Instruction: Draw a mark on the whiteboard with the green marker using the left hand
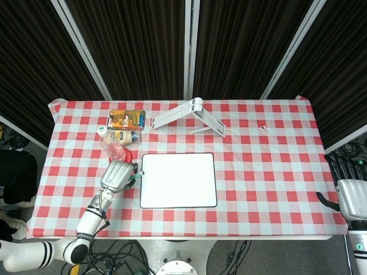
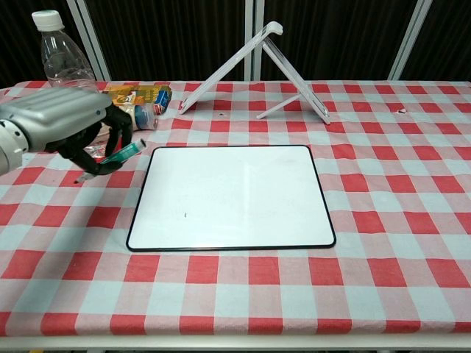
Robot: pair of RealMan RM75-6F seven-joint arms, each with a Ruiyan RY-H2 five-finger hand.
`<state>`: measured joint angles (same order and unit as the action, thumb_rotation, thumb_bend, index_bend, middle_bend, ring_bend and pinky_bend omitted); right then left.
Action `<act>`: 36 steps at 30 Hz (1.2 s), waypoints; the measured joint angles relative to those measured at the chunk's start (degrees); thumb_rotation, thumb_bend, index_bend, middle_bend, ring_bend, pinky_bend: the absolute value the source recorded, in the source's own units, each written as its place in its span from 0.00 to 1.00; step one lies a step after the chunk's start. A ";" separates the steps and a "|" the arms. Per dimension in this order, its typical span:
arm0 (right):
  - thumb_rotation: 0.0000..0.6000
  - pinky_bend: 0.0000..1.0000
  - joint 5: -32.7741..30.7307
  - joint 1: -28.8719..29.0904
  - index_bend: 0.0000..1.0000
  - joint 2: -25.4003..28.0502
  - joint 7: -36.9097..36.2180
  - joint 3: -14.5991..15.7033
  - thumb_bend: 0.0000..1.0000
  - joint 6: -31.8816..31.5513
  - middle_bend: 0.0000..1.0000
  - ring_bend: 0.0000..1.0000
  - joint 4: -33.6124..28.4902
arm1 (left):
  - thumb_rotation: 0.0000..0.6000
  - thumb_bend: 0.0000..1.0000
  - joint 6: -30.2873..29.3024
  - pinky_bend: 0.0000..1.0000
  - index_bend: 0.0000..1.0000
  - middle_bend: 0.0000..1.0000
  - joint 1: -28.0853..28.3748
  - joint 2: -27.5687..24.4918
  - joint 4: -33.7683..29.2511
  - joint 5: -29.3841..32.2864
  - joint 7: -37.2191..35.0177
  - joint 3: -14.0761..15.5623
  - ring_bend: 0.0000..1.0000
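The whiteboard [image 1: 179,180] [image 2: 229,193] lies flat at the table's middle, black-rimmed, with a tiny dark speck near its lower left. My left hand [image 1: 118,175] [image 2: 70,126] hovers just left of the board's upper left corner, lifted off the cloth. It grips the green marker [image 2: 120,156] [image 1: 136,173], which slants up toward the board's edge. My right hand [image 1: 351,193] hangs off the table's right edge, holding nothing, fingers apart.
A clear water bottle [image 2: 60,59] [image 1: 112,148] stands just behind my left hand on a red disc [image 1: 127,156]. Beyond lie an orange carton [image 1: 127,119] and a small cream bottle [image 1: 121,137]. A white folding stand [image 1: 189,114] [image 2: 257,65] sits behind the board.
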<state>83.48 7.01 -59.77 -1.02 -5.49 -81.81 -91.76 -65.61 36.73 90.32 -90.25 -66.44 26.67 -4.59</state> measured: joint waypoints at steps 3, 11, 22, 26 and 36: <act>1.00 0.00 0.48 -0.07 0.00 0.32 -0.25 0.12 0.10 -0.31 0.00 0.00 -0.15 | 1.00 0.41 0.54 0.95 0.54 0.58 0.58 0.45 1.15 -6.26 -12.36 -0.45 0.70; 1.00 0.00 0.66 -0.03 0.00 0.53 -0.92 0.31 0.10 -0.03 0.00 0.00 -0.23 | 1.00 0.41 2.77 0.94 0.54 0.58 5.11 7.05 13.75 -18.75 -35.34 -2.20 0.69; 1.00 0.00 0.75 0.64 0.00 0.64 -0.71 0.40 0.10 1.02 0.00 0.00 -0.50 | 1.00 0.41 4.95 0.94 0.54 0.58 10.01 16.56 31.27 -21.37 -41.71 -3.63 0.69; 1.00 0.00 0.51 0.77 0.00 0.69 -0.66 0.37 0.10 1.33 0.00 0.00 -0.62 | 1.00 0.41 5.93 0.94 0.54 0.58 10.98 18.24 35.52 -21.25 -42.58 -3.62 0.69; 1.00 0.00 0.01 0.89 0.00 0.56 -0.58 0.38 0.10 1.74 0.00 0.00 -0.69 | 1.00 0.41 7.78 0.93 0.54 0.58 11.58 19.93 40.07 -20.91 -44.09 -1.98 0.69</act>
<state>83.48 7.90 -59.21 -1.60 -5.11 -80.07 -92.45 -57.82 48.31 110.24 -50.18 -87.35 -17.42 -6.57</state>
